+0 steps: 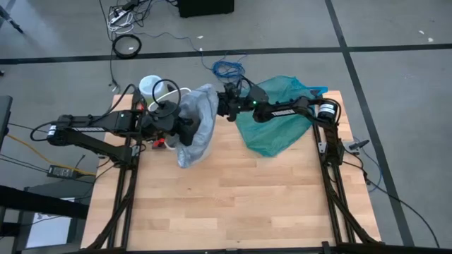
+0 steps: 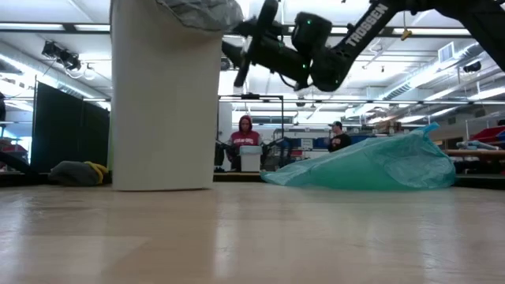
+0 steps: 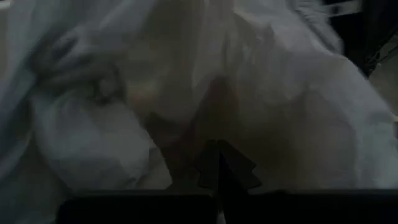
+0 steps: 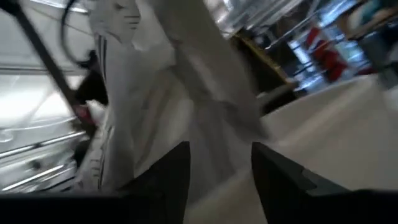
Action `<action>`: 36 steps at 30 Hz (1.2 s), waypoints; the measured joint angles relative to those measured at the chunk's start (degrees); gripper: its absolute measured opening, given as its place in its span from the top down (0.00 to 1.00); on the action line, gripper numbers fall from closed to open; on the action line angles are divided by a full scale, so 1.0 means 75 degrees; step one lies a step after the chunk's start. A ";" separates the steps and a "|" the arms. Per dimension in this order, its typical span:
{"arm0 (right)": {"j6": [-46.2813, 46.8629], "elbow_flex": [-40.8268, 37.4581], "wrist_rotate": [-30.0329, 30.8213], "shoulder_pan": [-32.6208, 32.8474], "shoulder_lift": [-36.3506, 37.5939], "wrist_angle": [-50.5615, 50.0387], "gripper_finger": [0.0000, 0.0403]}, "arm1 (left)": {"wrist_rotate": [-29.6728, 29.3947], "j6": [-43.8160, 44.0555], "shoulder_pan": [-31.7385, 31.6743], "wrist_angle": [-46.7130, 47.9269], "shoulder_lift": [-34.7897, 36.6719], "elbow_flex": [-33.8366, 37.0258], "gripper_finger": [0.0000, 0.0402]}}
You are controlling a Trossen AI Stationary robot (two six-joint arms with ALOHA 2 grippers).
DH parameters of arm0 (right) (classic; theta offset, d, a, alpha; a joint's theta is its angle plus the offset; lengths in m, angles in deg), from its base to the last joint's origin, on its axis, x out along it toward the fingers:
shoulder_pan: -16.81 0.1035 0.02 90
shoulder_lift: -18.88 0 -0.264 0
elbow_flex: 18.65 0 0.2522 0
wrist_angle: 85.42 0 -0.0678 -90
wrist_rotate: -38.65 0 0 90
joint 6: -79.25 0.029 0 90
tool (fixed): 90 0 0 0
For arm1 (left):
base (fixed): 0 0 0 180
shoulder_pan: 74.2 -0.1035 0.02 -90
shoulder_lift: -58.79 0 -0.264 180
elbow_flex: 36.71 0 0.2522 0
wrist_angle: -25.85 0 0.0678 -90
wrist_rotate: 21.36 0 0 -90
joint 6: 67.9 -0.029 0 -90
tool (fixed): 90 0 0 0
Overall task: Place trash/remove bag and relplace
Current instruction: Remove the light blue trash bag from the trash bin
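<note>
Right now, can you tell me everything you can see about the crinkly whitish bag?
The bag is thin, pale grey-white, see-through plastic, all wrinkled and bunched. It hangs in the air beside the white bin at the table's far left side. The left gripper is pinched shut on its folds, lumpy shapes showing through the plastic. The right gripper, fingers apart, has a strip of the bag running between them. The green bag lies apart from it.

The counter [image 1: 233, 190] was pale, smooth wood planking. The bag [image 1: 198, 120] was thin, crinkly, translucent grey-white plastic. The teal bag [image 1: 279, 120] was glossy, translucent plastic.
</note>
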State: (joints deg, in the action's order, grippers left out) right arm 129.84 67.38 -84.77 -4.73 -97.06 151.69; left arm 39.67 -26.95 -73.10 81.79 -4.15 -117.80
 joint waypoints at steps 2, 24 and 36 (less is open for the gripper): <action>0.0114 -0.0004 -0.0121 0.0174 0.0072 0.0027 0.61 | 0.0002 -0.0036 0.0000 0.0008 0.0000 0.0000 0.98; -0.0062 -0.0009 -0.0105 0.0839 0.0180 0.0076 0.86 | 0.0481 -0.0433 0.0003 0.0436 0.0000 0.0000 0.98; 0.0712 -0.0012 -0.0593 -0.0344 0.0247 0.1133 0.93 | 0.0903 -0.0425 0.0020 0.0581 0.0000 0.0000 0.98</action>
State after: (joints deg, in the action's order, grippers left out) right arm 135.18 67.29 -89.22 -7.32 -95.21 160.19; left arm 46.44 -30.14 -72.95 86.15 -4.15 -117.80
